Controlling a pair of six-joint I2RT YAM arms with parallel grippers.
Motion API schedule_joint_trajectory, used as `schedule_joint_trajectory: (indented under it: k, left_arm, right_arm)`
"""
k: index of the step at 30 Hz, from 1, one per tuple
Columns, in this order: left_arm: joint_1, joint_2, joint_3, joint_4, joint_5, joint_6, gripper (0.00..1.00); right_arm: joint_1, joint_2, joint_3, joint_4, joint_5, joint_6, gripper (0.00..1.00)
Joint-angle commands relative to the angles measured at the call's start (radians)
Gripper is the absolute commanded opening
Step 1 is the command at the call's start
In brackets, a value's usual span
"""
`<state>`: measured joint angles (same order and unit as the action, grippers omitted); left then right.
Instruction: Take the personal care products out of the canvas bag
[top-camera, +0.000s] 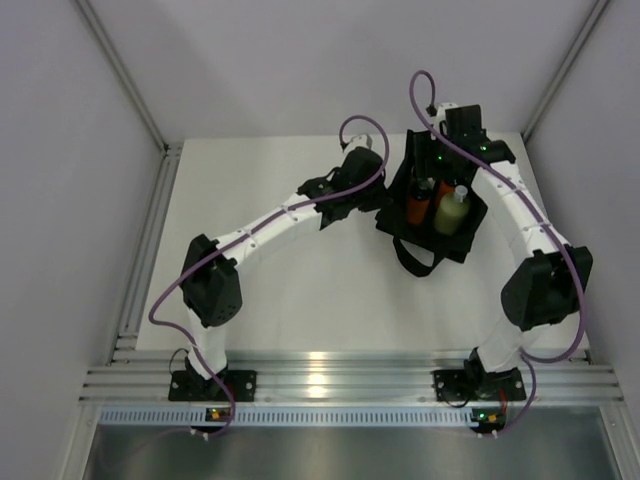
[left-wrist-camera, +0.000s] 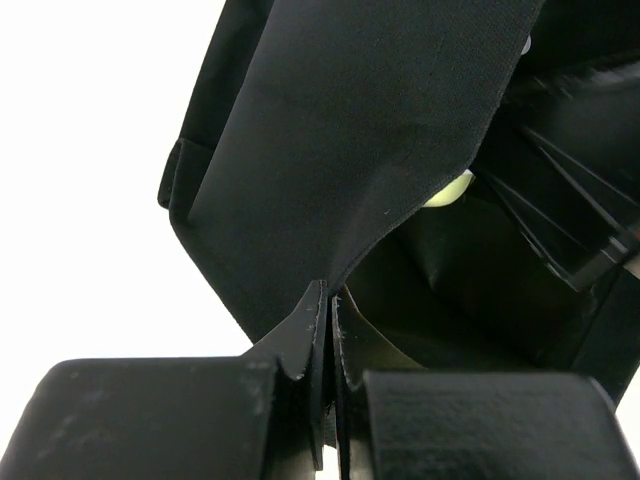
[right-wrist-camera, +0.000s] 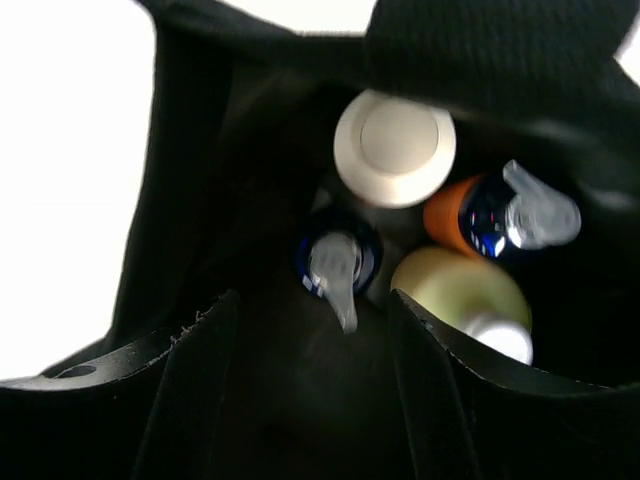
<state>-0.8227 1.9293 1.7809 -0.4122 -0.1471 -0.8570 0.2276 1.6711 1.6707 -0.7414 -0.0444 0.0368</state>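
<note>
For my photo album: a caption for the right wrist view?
The open right gripper faces into the black bag holding four bottles.

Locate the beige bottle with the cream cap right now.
In the right wrist view the beige bottle stands inside the canvas bag, upper centre, with an orange bottle to its right, another blue-capped bottle lower left and the yellow-green bottle below.

You have the bag (top-camera: 400, 222) on the far right of the desk (top-camera: 300, 290), with four bottles (right-wrist-camera: 394, 148) inside it. The left gripper (left-wrist-camera: 325, 300) is at its left wall, and the right gripper (right-wrist-camera: 315, 296) is above its far side.
</note>
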Motion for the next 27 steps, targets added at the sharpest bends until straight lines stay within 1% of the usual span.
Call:
schedule_joint_trajectory:
  k: [1, 4, 7, 14, 15, 19, 23, 24, 27]
  left_arm:
    - [0.005, -0.02, 0.026, -0.016, -0.005, -0.031, 0.0]
    - [0.007, -0.018, 0.028, -0.016, -0.012, -0.043, 0.0]
    - [0.007, -0.023, 0.031, -0.016, -0.02, -0.059, 0.0]
    - [0.007, -0.007, 0.058, -0.017, -0.014, -0.063, 0.0]
    - [0.007, -0.006, 0.06, -0.017, -0.012, -0.065, 0.0]
    - [0.007, 0.002, 0.063, -0.016, -0.003, -0.057, 0.0]
    - [0.007, 0.007, 0.071, -0.016, 0.004, -0.048, 0.0]
    - [0.007, 0.005, 0.071, -0.016, 0.001, -0.047, 0.0]
    - [0.007, 0.004, 0.069, -0.016, 0.0, -0.04, 0.0]
  right_arm:
    - [0.024, 0.029, 0.0, 0.161, 0.027, -0.014, 0.59]
    - [0.023, 0.047, -0.031, 0.207, 0.076, -0.008, 0.57]
    - [0.024, 0.061, -0.061, 0.238, 0.078, 0.006, 0.56]
    - [0.03, 0.078, -0.123, 0.278, 0.049, 0.035, 0.54]
    - [0.032, 0.078, -0.135, 0.289, 0.023, 0.035, 0.54]
    - [0.032, 0.084, -0.175, 0.301, 0.024, 0.034, 0.54]
    - [0.033, 0.102, -0.178, 0.304, 0.026, 0.032, 0.52]
    - [0.032, 0.107, -0.181, 0.313, 0.025, 0.032, 0.48]
    - [0.032, 0.11, -0.18, 0.316, 0.023, 0.034, 0.42]
